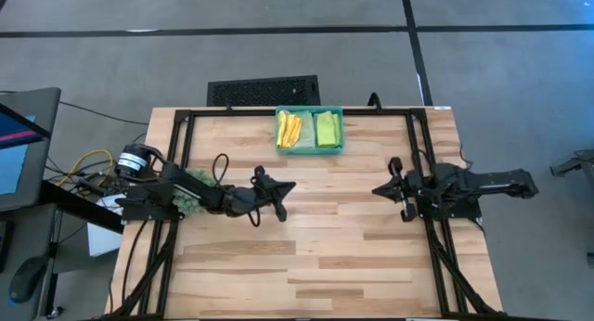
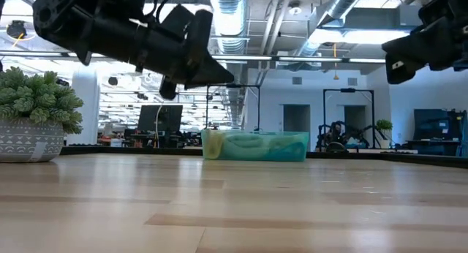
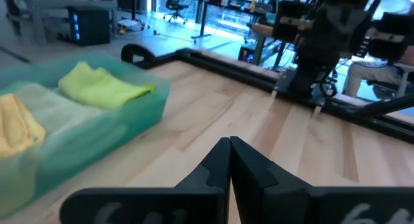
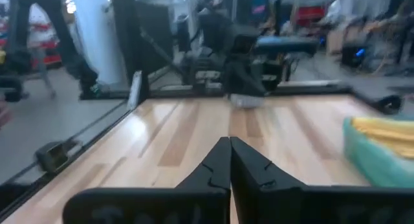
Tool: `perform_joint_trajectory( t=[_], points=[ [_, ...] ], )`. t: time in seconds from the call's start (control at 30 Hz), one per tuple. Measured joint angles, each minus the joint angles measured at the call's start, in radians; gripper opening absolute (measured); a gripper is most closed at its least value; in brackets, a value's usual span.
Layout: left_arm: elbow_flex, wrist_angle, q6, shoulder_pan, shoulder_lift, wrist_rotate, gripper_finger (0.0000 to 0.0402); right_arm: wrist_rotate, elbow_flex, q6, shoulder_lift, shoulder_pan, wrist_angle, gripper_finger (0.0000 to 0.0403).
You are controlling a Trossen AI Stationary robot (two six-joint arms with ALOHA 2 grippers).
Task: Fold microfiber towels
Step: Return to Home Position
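1. Your teal tray (image 1: 310, 109) stands at the far edge of the table (image 1: 306, 265), about midway between the two arms.
2. From above you see three folded cloths in it: the yellow towel (image 1: 290, 129) on the left arm's side, a pale one in the middle and the lime green towel (image 1: 329, 129) on the right arm's side.
3. In the left wrist view the paler cloth (image 3: 55, 107) lies between the other two. I cannot tell its colour for sure, or whether it is one towel or two.
4. The left gripper (image 1: 286, 187) hangs above the middle of the table, well apart from the tray. Its fingers are pressed together and hold nothing.
5. The right gripper (image 1: 378, 189) faces it from the other side, also above the wood, fingers together and empty.
6. I see no towel lying on the wood, so I judge the folding and stacking finished. What is left for you is only to bring both arms to their rest pose.
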Motion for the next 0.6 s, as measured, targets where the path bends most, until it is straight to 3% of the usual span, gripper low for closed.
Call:
perform_joint_trajectory(
  t=[0.23,0.47,0.6],
  points=[
    [-0.033,-0.032,0.111,0.007,-0.155,0.043,0.0,0.029,-0.026,-0.016,-0.005,0.006,0.068,0.0019],
    [-0.228,-0.051,0.087,0.157,-0.425,0.421,0.0,0.104,-0.026,-0.064,0.028,0.006,0.067,0.0028],
    [-0.324,-0.068,0.057,0.282,-0.57,0.561,0.0,0.104,-0.027,-0.136,0.04,0.006,0.067,0.0032]
  ],
)
